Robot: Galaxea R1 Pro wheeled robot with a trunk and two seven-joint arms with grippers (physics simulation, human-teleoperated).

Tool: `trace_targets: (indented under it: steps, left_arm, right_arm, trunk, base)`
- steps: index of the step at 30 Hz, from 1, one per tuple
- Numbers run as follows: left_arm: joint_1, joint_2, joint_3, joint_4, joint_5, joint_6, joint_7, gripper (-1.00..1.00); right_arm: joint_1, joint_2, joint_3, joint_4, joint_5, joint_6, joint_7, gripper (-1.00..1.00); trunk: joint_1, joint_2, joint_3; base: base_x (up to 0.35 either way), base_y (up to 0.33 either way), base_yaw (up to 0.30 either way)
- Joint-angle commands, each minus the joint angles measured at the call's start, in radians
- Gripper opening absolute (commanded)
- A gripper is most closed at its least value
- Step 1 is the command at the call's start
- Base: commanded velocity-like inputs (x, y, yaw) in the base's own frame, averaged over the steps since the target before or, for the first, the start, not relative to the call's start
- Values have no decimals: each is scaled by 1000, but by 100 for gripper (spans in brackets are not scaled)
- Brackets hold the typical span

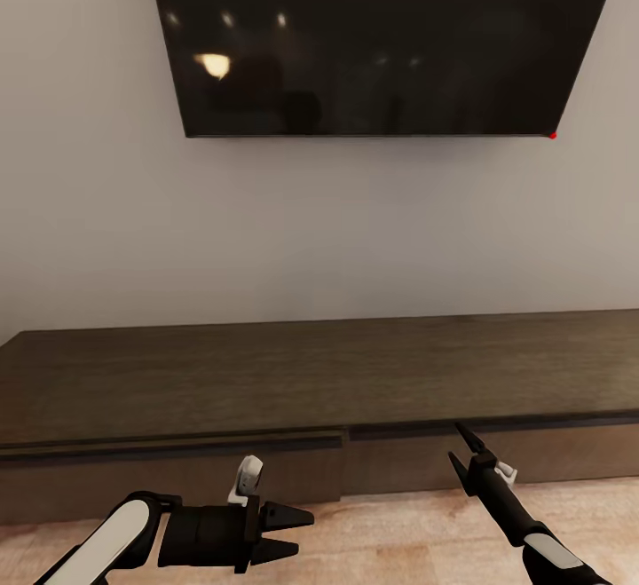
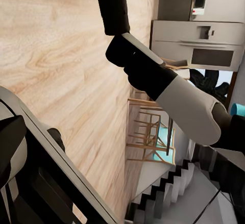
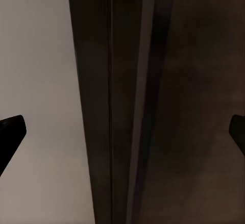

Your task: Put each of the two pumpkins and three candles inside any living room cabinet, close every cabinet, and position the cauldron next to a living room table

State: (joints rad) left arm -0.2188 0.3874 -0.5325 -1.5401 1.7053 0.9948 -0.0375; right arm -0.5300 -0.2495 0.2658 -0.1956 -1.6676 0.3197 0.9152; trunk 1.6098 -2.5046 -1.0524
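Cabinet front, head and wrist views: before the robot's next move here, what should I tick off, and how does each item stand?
1. Cabinet in front of the robot: ok, its long dark top fills the middle of the head view.
2. Front panels shut: the left panel seems to stand slightly proud of the right one; cannot tell whether it is ajar.
3. Right claw open and aimed at the cabinet's top edge: ok, its fingertips sit wide apart in the right wrist view.
4. Left claw free: ok, open, low over the wooden floor.
5. Claws hold nothing: ok.
6. Cabinet top bare: ok.
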Motion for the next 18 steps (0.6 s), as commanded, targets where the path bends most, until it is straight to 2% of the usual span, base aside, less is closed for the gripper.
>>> trace_targets:
  steps: [1,18]
  left_arm:
    - [-1,1,-1,0,-2,1,-4,100]
    - [-1,1,-1,0,-3,1,-4,100]
  right_arm:
    - [-1,-1,6,1,-11,9,2,100]
    - [-1,-1,6,1,-11,8,2,100]
  trunk:
    - [0,0,-1]
    - [0,0,-1]
  base:
    - [9,0,0]
    - [29,0,0]
